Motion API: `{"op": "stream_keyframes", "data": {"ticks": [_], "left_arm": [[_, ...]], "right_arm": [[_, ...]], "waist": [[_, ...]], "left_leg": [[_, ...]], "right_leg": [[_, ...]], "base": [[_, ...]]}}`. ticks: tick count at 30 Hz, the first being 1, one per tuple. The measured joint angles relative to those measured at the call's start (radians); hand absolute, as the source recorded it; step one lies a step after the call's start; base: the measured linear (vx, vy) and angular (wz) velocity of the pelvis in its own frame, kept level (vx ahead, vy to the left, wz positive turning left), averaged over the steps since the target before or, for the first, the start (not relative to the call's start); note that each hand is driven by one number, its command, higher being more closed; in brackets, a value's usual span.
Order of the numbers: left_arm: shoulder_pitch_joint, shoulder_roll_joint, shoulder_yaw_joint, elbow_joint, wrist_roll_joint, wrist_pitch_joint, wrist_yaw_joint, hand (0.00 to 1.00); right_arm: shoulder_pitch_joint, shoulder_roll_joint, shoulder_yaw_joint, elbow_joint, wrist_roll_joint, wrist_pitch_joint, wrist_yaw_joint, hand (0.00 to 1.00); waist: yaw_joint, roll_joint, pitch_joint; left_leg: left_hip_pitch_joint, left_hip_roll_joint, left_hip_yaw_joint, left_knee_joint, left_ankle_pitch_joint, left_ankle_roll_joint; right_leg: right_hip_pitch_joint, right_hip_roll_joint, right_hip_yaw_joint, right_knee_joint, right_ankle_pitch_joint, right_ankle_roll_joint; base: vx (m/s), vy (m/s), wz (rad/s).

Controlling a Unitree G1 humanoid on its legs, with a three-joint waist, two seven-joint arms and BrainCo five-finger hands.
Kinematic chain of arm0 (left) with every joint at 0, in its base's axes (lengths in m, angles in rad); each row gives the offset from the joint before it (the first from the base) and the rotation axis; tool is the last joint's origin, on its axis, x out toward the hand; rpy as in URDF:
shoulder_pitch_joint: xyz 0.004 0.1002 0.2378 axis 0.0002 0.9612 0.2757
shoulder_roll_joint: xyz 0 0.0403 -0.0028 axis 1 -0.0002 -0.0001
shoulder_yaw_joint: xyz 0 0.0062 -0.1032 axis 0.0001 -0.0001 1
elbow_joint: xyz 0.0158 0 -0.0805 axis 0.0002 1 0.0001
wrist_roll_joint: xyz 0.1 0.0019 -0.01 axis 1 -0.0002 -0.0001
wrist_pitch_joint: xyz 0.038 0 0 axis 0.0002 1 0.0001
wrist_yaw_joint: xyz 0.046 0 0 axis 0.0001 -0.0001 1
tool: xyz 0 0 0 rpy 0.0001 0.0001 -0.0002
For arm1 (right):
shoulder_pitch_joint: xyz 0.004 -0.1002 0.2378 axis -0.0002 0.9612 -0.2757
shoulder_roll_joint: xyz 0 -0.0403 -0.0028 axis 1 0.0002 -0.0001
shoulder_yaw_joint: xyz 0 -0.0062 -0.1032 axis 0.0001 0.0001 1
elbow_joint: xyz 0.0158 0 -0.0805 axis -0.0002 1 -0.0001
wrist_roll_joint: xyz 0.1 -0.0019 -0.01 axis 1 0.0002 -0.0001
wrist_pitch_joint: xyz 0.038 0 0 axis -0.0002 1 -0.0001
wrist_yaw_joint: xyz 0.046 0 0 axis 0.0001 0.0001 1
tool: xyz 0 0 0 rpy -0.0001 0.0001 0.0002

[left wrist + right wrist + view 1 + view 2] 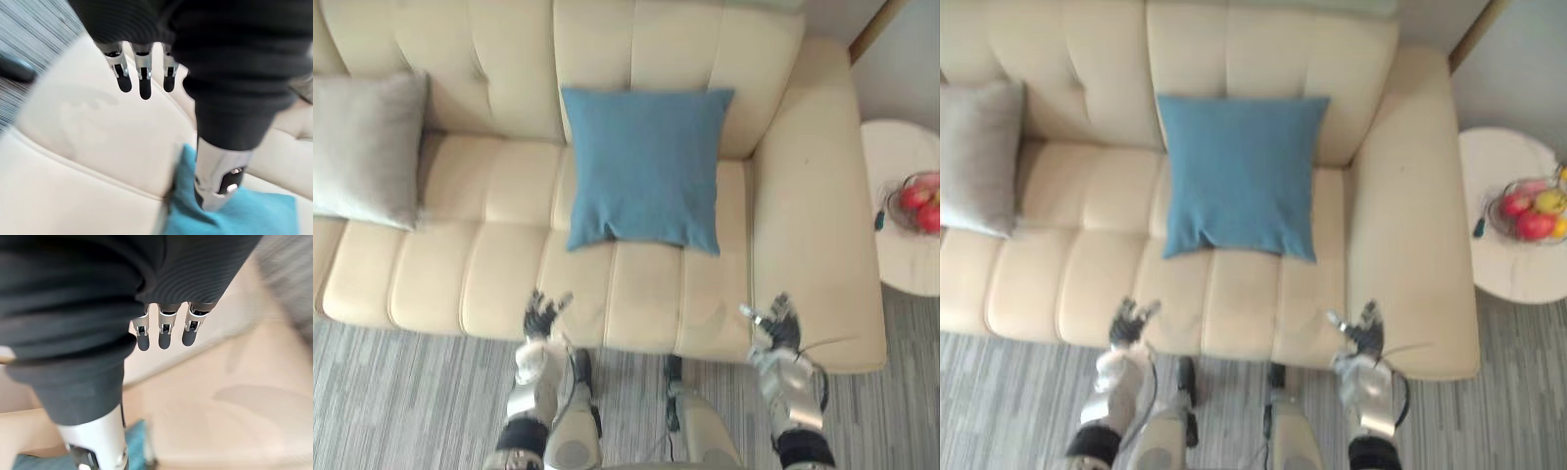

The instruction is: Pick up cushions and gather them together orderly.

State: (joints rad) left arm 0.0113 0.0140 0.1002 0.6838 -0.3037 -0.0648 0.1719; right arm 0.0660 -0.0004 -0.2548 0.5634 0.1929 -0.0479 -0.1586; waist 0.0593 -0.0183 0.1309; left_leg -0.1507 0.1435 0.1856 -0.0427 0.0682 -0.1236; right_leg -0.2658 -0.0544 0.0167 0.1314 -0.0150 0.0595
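Sofa [489,284] holds both: blue cushion [646,166] leans on its back right of middle, grey cushion [367,147] at its left end. Left hand [541,319] and right hand [779,329] hover empty, fingers spread, over its front edge. Best to reach evenly and grip the blue cushion's side edges together.
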Motion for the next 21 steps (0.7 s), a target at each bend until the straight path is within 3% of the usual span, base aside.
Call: {"op": "stream_keyframes", "data": {"ticks": [7,17,20,21], "left_arm": [[0.042,-0.025,0.100,0.247,0.229,0.049,-0.030,0.00],[0.028,-0.028,0.120,0.310,0.304,0.063,-0.044,0.00],[0.010,-0.025,0.120,0.310,0.308,0.065,-0.042,0.00],[0.005,-0.030,0.120,0.307,0.311,0.065,-0.042,0.00]], "right_arm": [[0.048,0.031,-0.058,0.253,-0.004,0.015,0.031,0.00],[0.029,0.035,-0.061,0.329,-0.077,0.042,0.034,0.00],[0.012,0.039,-0.042,0.334,-0.077,0.048,0.031,0.00],[0.007,0.034,-0.032,0.334,-0.077,0.047,0.031,0.00]], "waist": [[0.000,0.015,-0.102],[0.001,-0.002,-0.118],[0.002,-0.013,-0.093],[0.005,-0.008,-0.099]], "left_leg": [[0.106,0.000,0.016,0.003,-0.045,-0.001],[0.156,0.001,0.064,0.023,-0.068,-0.013],[0.145,0.010,0.082,0.105,-0.111,0.003],[0.113,0.020,0.089,0.125,-0.126,0.020]], "right_leg": [[0.122,-0.004,-0.001,-0.062,-0.015,0.004],[0.161,0.003,0.051,-0.067,0.013,0.011],[0.155,0.004,0.051,-0.027,0.020,0.018],[0.146,0.008,0.051,-0.045,0.052,0.040]], "base": [[0.04,0.010,-0.03],[0.04,0.006,-0.17],[-0.05,0.004,-0.24],[-0.11,0.004,-0.19]]}}
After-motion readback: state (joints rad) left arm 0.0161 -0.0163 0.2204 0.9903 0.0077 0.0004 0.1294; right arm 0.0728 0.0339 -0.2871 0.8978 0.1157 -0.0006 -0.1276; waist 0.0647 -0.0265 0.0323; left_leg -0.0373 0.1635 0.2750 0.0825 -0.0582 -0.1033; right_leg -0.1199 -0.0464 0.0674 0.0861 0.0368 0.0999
